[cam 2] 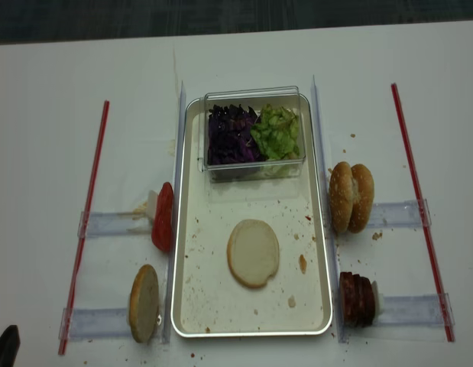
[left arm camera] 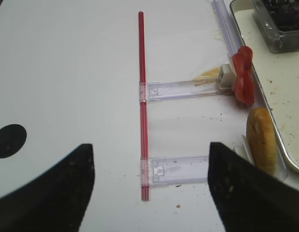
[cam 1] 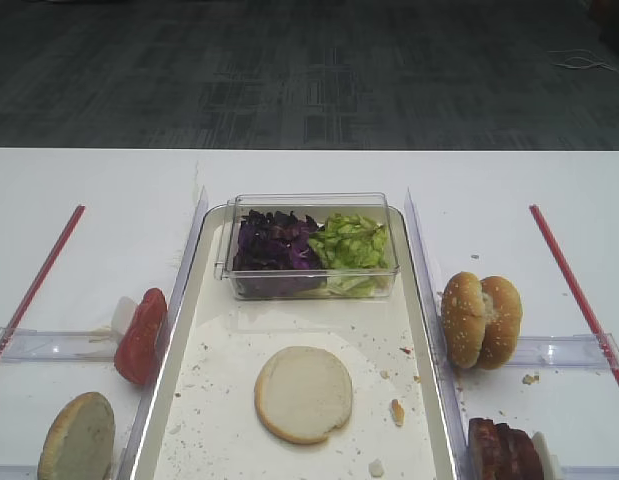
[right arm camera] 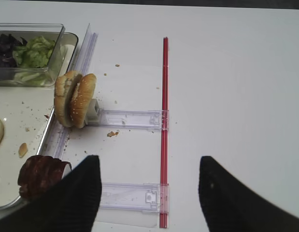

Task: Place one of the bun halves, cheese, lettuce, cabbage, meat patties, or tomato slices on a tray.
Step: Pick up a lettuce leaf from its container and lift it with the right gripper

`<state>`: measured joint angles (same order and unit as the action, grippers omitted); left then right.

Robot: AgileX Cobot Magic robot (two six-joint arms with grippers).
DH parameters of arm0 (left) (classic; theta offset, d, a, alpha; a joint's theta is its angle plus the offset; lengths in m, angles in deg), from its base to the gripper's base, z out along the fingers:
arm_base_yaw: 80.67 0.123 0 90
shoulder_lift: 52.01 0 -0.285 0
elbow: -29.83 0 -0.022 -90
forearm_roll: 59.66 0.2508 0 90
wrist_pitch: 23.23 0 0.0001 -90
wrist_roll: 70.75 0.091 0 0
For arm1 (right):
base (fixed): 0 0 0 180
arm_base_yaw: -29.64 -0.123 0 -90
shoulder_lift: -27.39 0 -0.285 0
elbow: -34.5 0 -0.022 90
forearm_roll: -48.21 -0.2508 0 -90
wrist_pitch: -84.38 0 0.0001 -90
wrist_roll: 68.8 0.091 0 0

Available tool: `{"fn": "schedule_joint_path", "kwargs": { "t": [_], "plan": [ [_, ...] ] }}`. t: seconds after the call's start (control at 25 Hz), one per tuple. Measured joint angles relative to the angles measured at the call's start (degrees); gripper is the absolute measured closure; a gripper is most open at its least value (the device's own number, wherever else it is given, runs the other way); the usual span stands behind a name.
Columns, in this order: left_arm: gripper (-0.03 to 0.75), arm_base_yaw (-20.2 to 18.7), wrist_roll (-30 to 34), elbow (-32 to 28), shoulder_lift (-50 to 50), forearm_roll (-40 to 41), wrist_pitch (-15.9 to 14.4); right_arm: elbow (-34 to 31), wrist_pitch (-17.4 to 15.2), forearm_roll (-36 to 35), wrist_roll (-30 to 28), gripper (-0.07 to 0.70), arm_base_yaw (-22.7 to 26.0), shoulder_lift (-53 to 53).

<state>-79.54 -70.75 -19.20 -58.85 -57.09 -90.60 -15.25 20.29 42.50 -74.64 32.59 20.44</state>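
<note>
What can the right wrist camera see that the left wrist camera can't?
Only the right wrist view shows the seeded bun halves standing on edge, the meat patties, the lettuce and the open right gripper. Only the left wrist view shows the tomato slices, a lone bun half and the open left gripper. Both show the tray, the clear box with purple cabbage, and a red strip.

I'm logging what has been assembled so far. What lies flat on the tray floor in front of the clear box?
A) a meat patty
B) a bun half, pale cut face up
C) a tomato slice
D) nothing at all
B: a single bun half lies cut face up on the tray, while the tomato slices and meat patties stand outside its rim.
</note>
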Motion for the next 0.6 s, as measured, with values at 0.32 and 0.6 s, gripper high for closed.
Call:
{"fn": "schedule_joint_path", "kwargs": {
  "t": [0.32, 0.6],
  "plan": [
    [0.225, 0.0, 0.0, 0.0, 0.0, 0.0, 0.0, 0.0, 0.0, 0.0, 0.0, 0.151, 0.0, 0.0],
    [0.225, 0.0, 0.0, 0.0, 0.0, 0.0, 0.0, 0.0, 0.0, 0.0, 0.0, 0.151, 0.0, 0.0]
  ]
}}
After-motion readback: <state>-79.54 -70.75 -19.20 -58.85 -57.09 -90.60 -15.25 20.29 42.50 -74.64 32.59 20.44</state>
